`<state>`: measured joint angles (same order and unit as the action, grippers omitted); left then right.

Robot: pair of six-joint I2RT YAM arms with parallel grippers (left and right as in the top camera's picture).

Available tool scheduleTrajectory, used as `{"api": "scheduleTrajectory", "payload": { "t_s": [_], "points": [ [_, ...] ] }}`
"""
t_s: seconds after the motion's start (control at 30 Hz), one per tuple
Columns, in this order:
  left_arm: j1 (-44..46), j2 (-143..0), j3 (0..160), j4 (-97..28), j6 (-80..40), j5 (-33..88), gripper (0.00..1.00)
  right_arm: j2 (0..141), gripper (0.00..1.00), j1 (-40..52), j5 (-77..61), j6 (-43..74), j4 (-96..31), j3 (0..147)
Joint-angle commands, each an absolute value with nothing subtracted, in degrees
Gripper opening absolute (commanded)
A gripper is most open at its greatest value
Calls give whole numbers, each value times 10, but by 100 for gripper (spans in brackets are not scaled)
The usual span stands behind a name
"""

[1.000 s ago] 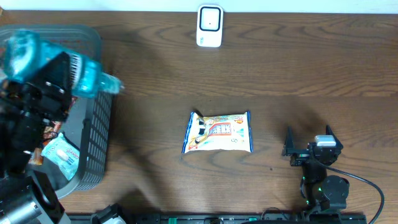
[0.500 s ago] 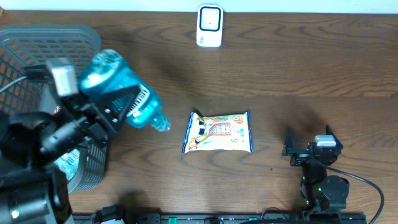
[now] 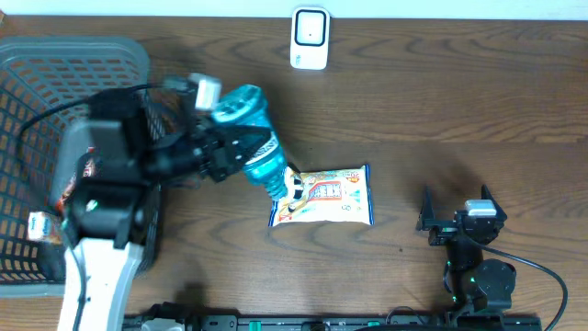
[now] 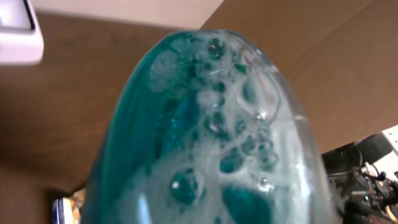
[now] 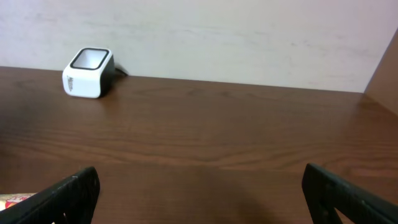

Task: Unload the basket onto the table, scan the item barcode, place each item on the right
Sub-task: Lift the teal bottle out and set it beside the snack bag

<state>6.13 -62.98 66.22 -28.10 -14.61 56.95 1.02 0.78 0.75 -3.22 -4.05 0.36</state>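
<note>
A clear bottle of teal liquid (image 3: 241, 106) hangs tilted over the table's middle, and my left gripper (image 3: 246, 147) is shut on it. The bottle's lower end is over the left edge of a colourful snack packet (image 3: 326, 196) lying flat on the table. In the left wrist view the bottle (image 4: 211, 137) fills the frame and hides the fingers. The white barcode scanner (image 3: 310, 39) stands at the table's far edge, seen also in the right wrist view (image 5: 88, 72). My right gripper (image 3: 457, 210) rests open near the front right, nothing between its fingers (image 5: 71, 193).
A grey mesh basket (image 3: 55, 55) stands at the left with small packets (image 3: 41, 225) inside. The left arm's cable and body reach over the basket's right side. Bare wood lies between the snack packet and the scanner.
The left arm has carried the teal bottle from above the basket rightward to the table's middle, over the snack packet's left edge. The right arm has not moved.
</note>
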Motion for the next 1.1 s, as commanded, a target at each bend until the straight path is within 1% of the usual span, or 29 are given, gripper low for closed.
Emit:
{"api": "scheduleTrajectory", "payload": {
  "t_s": [0.0,0.23,0.47,0.83,1.07],
  "points": [
    [100,-664,672,-274,-124,515,33,9,99,12,5,-37,-43,3],
    [166,-756,672,-274,-124,427,33,9,99,12,5,-37,-43,3],
    [210,-844,672,-294,-124,353,33,9,99,12,5,-37,-43,3],
    [220,-932,672,-316,-123,250,33,9,99,12,5,-37,-43,3],
    [220,-947,672,-353,-123,135,33,9,99,12,5,-37,-43,3]
  ]
}}
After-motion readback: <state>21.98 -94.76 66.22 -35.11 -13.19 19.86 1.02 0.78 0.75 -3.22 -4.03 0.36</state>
